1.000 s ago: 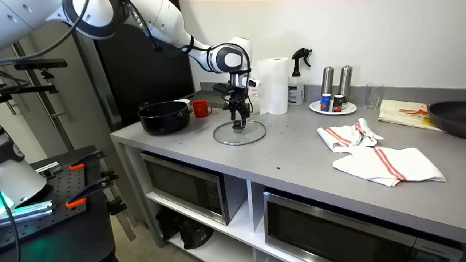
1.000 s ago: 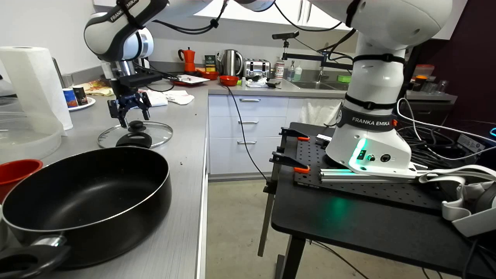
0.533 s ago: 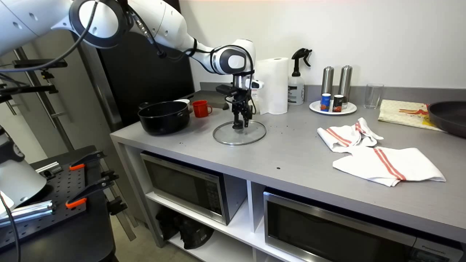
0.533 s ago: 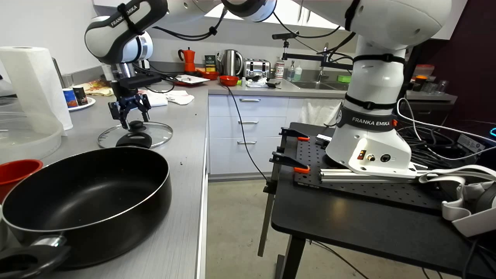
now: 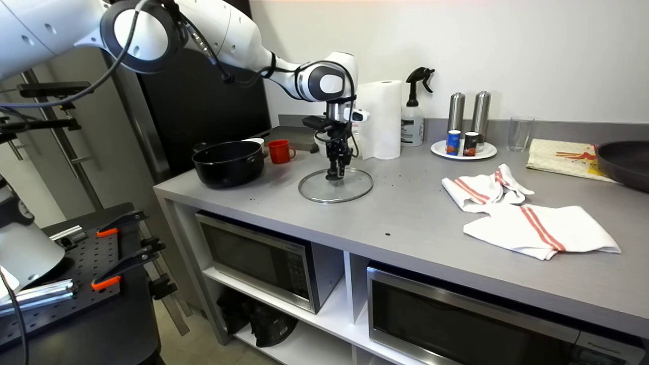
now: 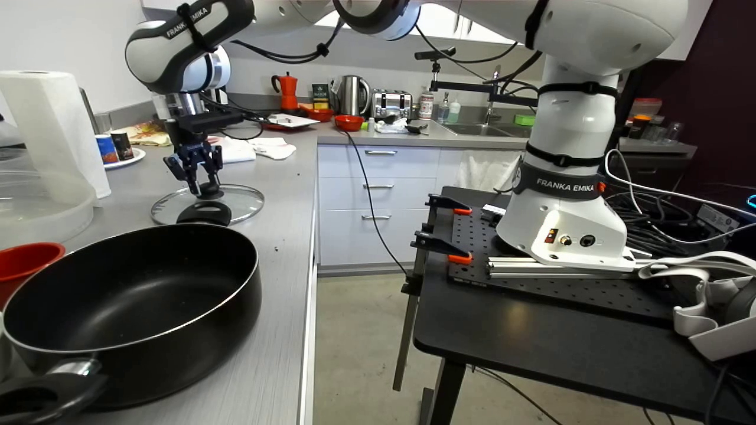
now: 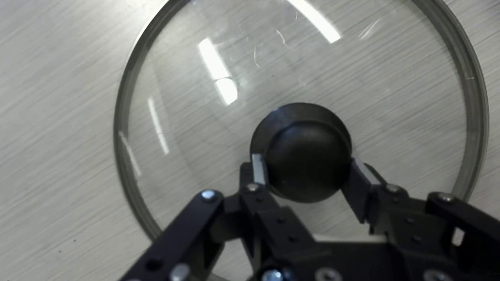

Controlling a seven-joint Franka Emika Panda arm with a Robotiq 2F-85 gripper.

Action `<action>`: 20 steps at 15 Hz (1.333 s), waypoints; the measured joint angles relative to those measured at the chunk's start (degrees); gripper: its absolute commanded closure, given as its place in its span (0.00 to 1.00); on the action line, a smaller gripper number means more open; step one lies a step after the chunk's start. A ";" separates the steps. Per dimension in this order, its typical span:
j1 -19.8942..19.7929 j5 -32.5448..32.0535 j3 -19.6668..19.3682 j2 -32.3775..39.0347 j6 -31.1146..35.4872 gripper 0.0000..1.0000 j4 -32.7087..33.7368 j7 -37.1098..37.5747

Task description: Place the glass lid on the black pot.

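Grasp appears complete: gripper (image 7: pixel 308 171) clamped on the knob (image 7: pixel 308 154) of the glass lid (image 5: pixel 335 191), right of the black pot (image 5: pixel 228 166). Remaining: lift, carry left, seat.

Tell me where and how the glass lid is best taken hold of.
Probably by its dark knob, from straight above: the glass lid lies flat on the counter, knob up, and its rim sits low, likely harder to pinch. The gripper pinches the knob this way.
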 measured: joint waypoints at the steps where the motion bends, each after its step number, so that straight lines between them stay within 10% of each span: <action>1: 0.01 0.00 0.00 0.16 -0.03 0.76 0.29 0.02; 12: 2.95 -1.54 -0.79 -7.55 -0.14 0.76 -2.13 2.07; 20: 9.34 -4.90 -1.29 -25.42 -2.09 0.76 -18.81 1.76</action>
